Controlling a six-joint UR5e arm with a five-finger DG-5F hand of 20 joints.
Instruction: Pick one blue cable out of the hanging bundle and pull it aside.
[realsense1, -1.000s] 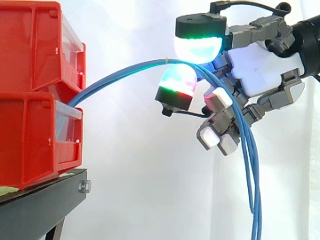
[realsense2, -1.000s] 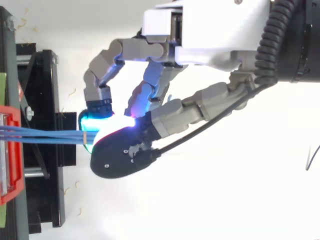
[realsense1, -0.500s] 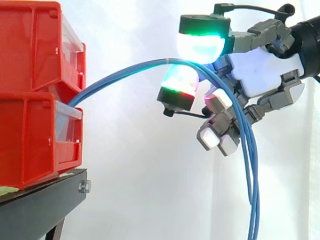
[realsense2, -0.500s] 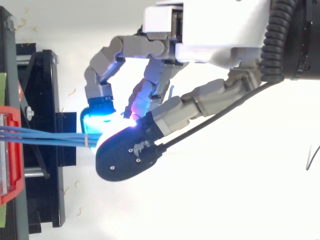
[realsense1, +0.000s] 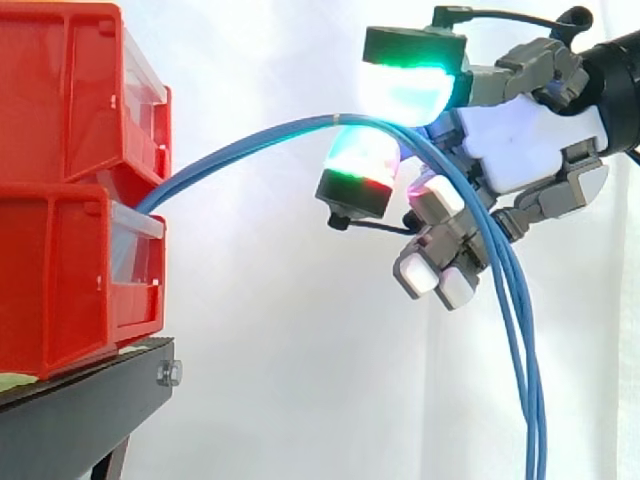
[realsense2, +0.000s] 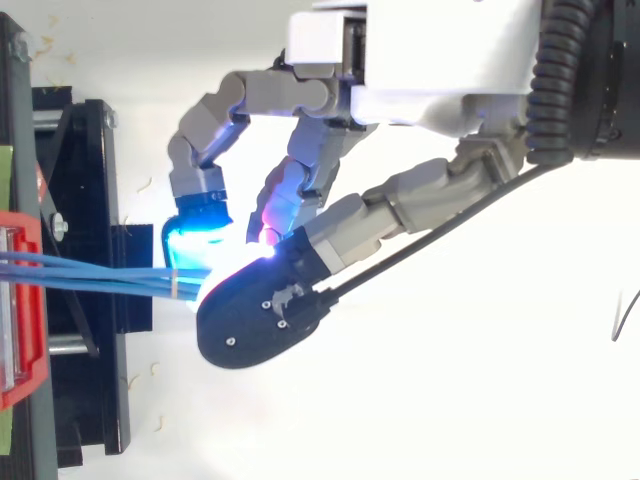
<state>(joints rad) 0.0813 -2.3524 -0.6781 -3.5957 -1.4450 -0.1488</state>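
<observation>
A bundle of thin blue cables (realsense1: 240, 145) leaves the lower red bin (realsense1: 60, 280), arches up to the right and hangs down past the hand (realsense1: 530, 140). A pale tie (realsense1: 338, 118) binds the strands at the top of the arch. Right there the bundle runs between two glowing fingertips, one above (realsense1: 405, 90) and one below (realsense1: 358, 165), which pinch it. The other fingers curl down behind the hanging strands. In the top view the cables (realsense2: 90, 275) run level from the bin (realsense2: 25, 300) to under the hand (realsense2: 420, 60).
Two red bins are stacked at the left, the upper one (realsense1: 70, 100) on the lower, both on a black stand (realsense1: 80, 410). A white curtain hangs behind. Open space lies below the hand and between it and the bins.
The hand has stayed in place, still on the bundle. The hanging strands have swung further right at the bottom.
</observation>
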